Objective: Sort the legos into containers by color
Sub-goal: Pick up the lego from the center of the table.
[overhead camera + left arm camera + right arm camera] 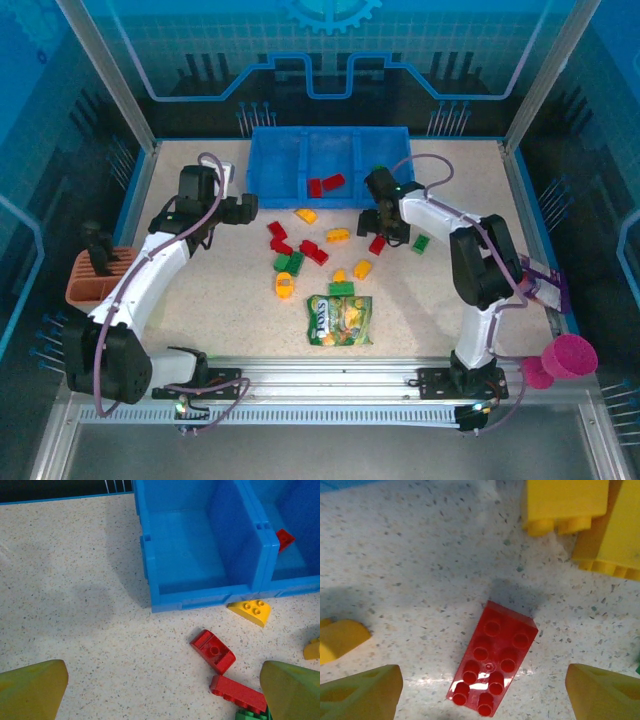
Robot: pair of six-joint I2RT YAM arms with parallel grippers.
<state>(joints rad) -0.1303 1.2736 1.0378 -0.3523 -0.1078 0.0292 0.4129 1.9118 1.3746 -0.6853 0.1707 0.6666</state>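
Your right gripper stands released, its jaws spread wide to either side of a red brick and gripping nothing. The brick lies flat, studs up, on the tabletop right of centre. It is just short of the blue tray, which stands at the far edge. Two red legos sit in that tray's middle compartment. Your left gripper is likewise released and empty, near the tray's left front corner.

Hazard: the brick's long axis runs obliquely to the line between the fingers, neither square to it nor along it. If you close as you stand, I judge the pads will meet opposite corners and spin or eject the brick. Yellow legos lie near its far end and could be knocked. Rotate the wrist first.
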